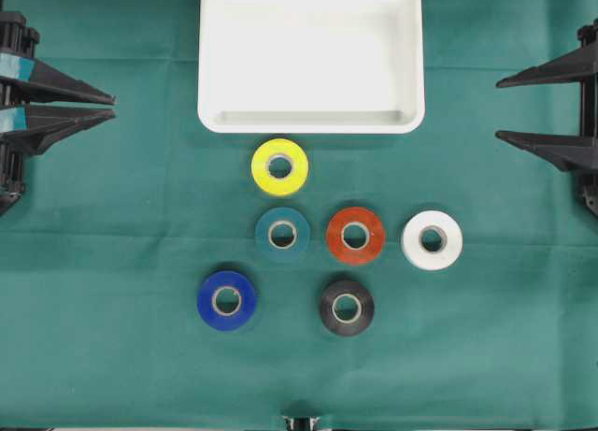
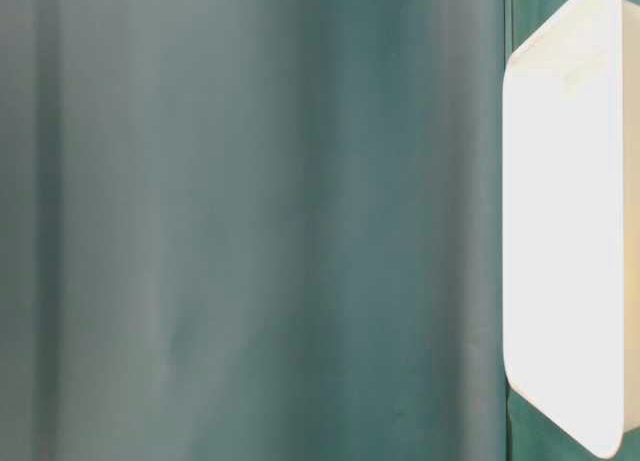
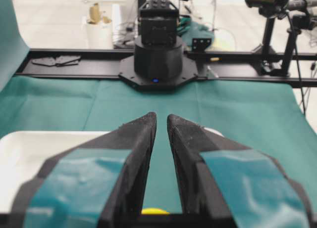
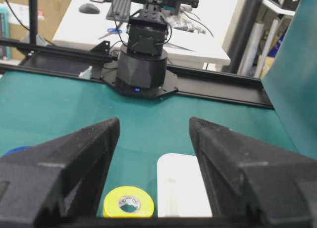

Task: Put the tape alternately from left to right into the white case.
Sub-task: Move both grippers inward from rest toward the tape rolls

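Several tape rolls lie flat on the green cloth in front of the white case (image 1: 308, 122): yellow (image 1: 279, 166) nearest the case, then teal (image 1: 282, 234), red-orange (image 1: 355, 236) and white (image 1: 432, 239) in a row, with blue (image 1: 227, 300) and black (image 1: 346, 307) closest to the front. The case holds nothing. My left gripper (image 1: 114, 107) hovers at the left edge, shut and empty, its tips nearly together (image 3: 161, 116). My right gripper (image 1: 497, 108) hovers at the right edge, open and empty (image 4: 154, 121). Below it the yellow roll (image 4: 129, 202) and the case (image 4: 178, 188) show.
Green cloth (image 1: 112, 263) covers the whole table. The table-level view shows only a green backdrop and the case's end (image 2: 560, 211). Each arm's black base stands at the far side of the other's wrist view (image 3: 157, 55) (image 4: 141, 60).
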Tool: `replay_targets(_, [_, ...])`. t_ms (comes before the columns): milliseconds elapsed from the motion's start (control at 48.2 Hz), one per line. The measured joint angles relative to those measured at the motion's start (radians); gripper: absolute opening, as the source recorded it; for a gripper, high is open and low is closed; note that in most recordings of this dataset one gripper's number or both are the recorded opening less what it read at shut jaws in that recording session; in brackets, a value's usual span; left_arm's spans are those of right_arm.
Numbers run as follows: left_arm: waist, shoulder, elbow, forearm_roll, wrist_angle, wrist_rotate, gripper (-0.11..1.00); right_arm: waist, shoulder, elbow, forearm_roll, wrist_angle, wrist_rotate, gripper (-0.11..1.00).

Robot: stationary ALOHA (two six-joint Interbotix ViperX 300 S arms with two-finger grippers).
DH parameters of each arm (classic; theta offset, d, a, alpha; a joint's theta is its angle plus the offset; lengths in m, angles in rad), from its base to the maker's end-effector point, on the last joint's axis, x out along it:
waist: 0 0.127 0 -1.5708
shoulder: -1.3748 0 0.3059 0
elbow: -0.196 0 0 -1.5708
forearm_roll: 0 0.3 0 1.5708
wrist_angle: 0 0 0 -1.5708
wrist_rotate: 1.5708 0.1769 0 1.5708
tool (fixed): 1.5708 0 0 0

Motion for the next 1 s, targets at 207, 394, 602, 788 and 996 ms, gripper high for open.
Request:
replay_targets(207, [-0.005, -0.002, 0.005, -0.015, -0.009, -0.003, 0.02, -0.003, 0.000, 0.017, -0.002, -0.003, 0.009, -0.05])
replay_targets(394, [-0.017, -0.003, 0.009, -0.018, -0.009, -0.003, 0.02, -0.005, 0.000, 0.020, 0.000, -0.005, 0.008, -0.09])
replay_targets(602, [-0.025, -0.002, 0.009, -0.018, -0.011, -0.003, 0.02, -0.005, 0.000, 0.020, 0.000, -0.005, 0.009, -0.09])
replay_targets(788, [-0.054, 0.015, 0.009, -0.018, -0.011, -0.005, 0.06, -0.003, 0.009, 0.023, 0.000, -0.005, 0.009, 0.01])
replay_targets(996, [-0.067, 0.049, 0.023, -0.018, -0.011, 0.000, 0.58, -0.005, 0.023, 0.034, -0.002, -0.005, 0.009, 0.47])
